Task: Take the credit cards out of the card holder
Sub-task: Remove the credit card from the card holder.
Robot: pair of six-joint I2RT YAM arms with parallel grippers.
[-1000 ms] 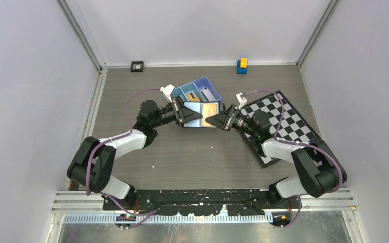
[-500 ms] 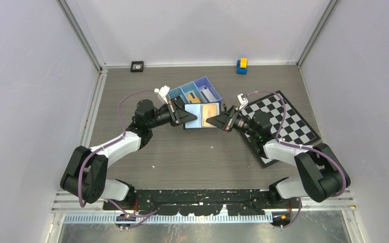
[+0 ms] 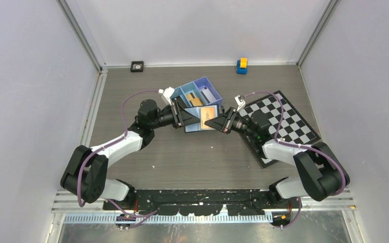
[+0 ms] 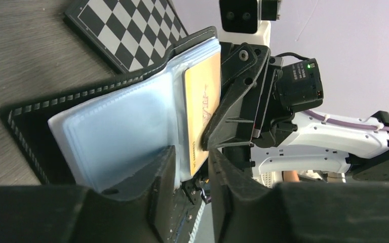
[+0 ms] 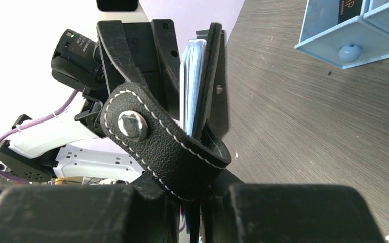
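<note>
The card holder [image 3: 194, 125] hangs open above the table between my two grippers. In the left wrist view its pale bluish sleeves [image 4: 121, 126] fan out from the black cover. An orange-gold credit card [image 4: 202, 101] sits in the sleeve nearest the right gripper and also shows from above [image 3: 208, 112]. My left gripper [image 4: 190, 177] is partly open and closing around that card's lower edge and its sleeve. My right gripper [image 5: 201, 195] is shut on the black cover [image 5: 210, 76], with the strap tab [image 5: 152, 136] curling over its fingers. From above, the left gripper [image 3: 193, 117] and right gripper [image 3: 211, 121] nearly touch.
The blue three-compartment tray [image 3: 206, 81] stands just behind the grippers with cards in it, and shows in the right wrist view [image 5: 344, 35]. The chequered board [image 3: 283, 121] lies under the right arm. A yellow-and-blue block [image 3: 241, 66] and a small black square [image 3: 137, 66] sit by the back wall.
The left gripper drew back left, then came in again to the right. The card holder now looks narrower from above, and both grippers sit closer together on it.
</note>
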